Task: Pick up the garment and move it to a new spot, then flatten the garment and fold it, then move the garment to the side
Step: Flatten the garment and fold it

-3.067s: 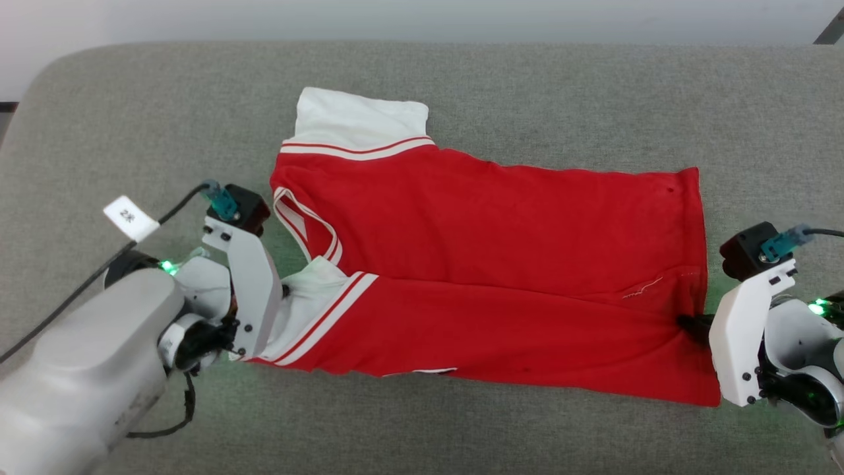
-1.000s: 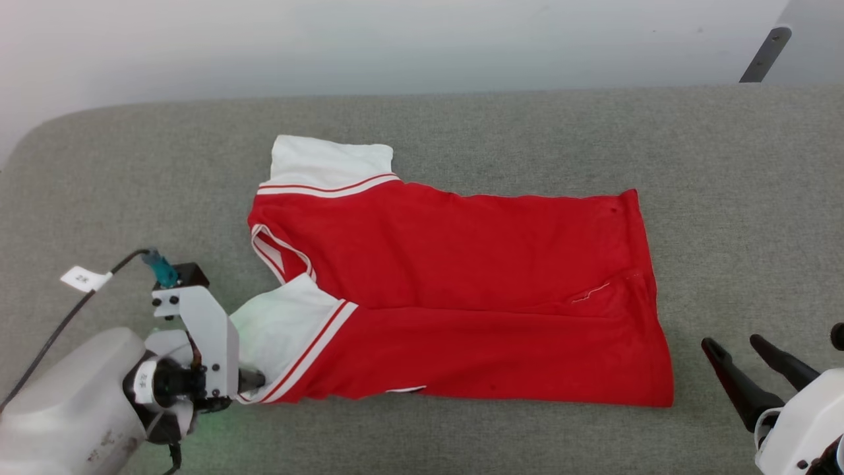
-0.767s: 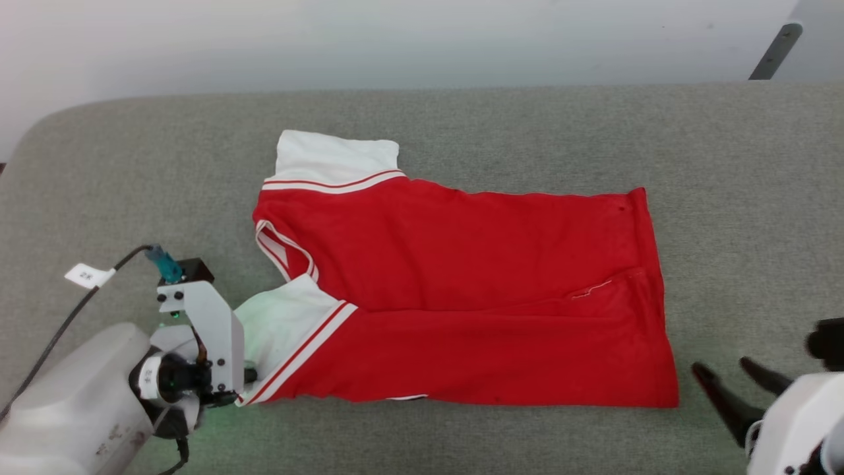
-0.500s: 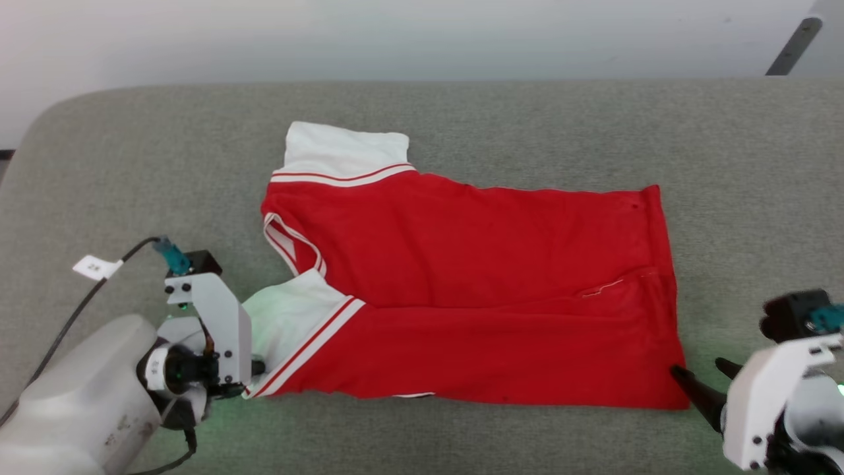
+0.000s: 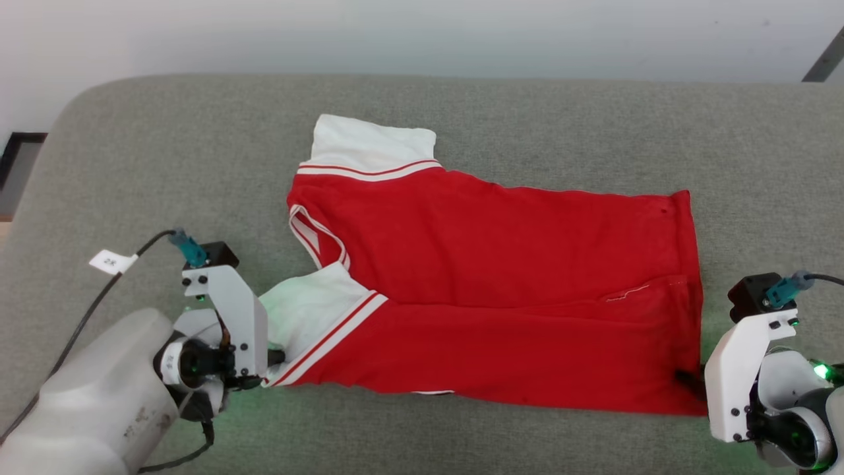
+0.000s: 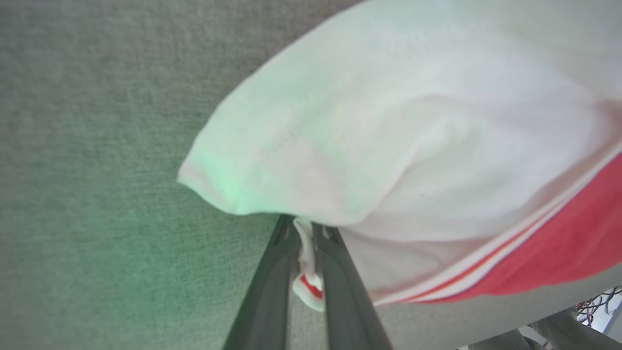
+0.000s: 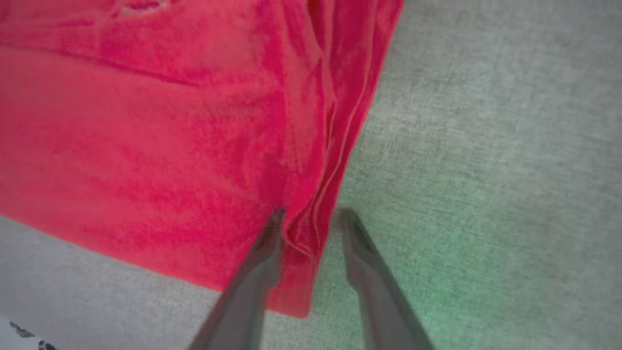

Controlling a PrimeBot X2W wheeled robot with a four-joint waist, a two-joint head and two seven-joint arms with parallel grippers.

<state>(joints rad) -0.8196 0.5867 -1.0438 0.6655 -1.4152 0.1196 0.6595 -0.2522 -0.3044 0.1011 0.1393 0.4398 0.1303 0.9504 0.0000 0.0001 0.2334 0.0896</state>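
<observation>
The garment [image 5: 501, 297], a red shirt with white sleeves and striped trim, lies on the grey padded table [image 5: 560, 119] with its near long side folded over. My left gripper [image 5: 275, 358] is at the near left corner. The left wrist view shows this left gripper [image 6: 303, 226] shut on a pinch of white sleeve and red-and-white trim [image 6: 308, 284]. My right gripper [image 5: 689, 380] is at the near right hem corner. In the right wrist view the right gripper [image 7: 308, 216] straddles the red hem edge [image 7: 335, 146], its jaws still apart. The lettering is hidden.
Grey padding runs wide on all sides of the shirt. The table's rounded left end [image 5: 59, 132] and a dark frame [image 5: 16, 165] lie at far left. A cable with a white tag [image 5: 112, 262] trails from my left wrist. A pale wall [image 5: 422, 33] is behind.
The head camera has shifted. My right gripper came in from the lower right to the hem corner and its jaws have opened around the edge. My left gripper stays at the sleeve corner.
</observation>
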